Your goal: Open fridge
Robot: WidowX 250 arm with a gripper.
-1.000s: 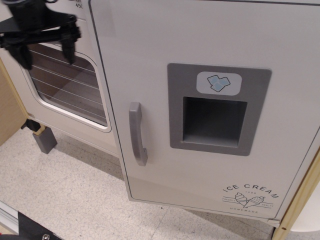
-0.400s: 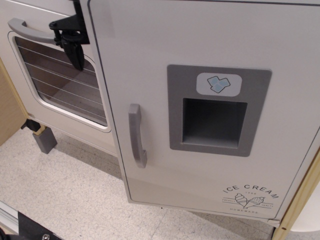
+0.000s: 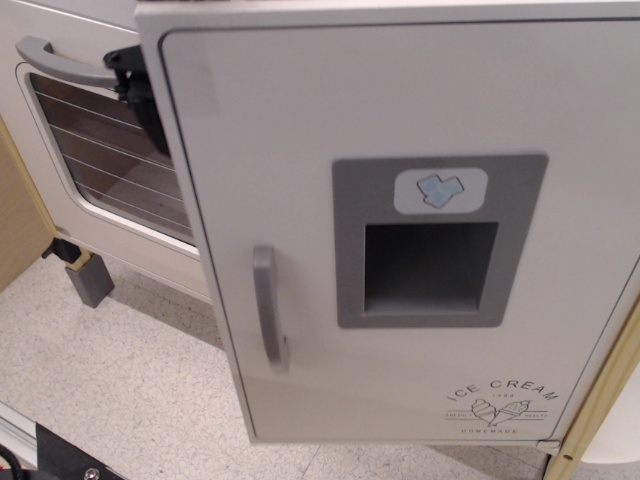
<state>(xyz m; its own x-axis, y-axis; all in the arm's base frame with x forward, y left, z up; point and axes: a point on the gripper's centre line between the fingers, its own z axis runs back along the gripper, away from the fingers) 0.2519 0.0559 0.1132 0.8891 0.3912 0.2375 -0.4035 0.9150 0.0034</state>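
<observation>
The white fridge door (image 3: pixel 300 130) fills most of the view and stands swung out toward me, hinged on the right. It has a grey vertical handle (image 3: pixel 266 308), a grey ice-dispenser recess (image 3: pixel 430 265) with a blue cube mark (image 3: pixel 438 190), and an "ICE CREAM" print (image 3: pixel 500 405) at the lower right. My black gripper (image 3: pixel 132 85) shows only as a sliver behind the door's upper left edge, in front of the oven. Its fingers are partly hidden by the door.
The white oven door (image 3: pixel 60 200) with a dark window (image 3: pixel 110 150) and horizontal grey handle (image 3: pixel 55 62) is at the left. A grey block (image 3: pixel 88 280) stands on the speckled floor (image 3: pixel 130 380). A wooden panel (image 3: pixel 15 220) is at the far left.
The fridge door has swung further out toward me, its left edge moving left. The gripper has moved right and back, and is now mostly hidden behind the door's edge.
</observation>
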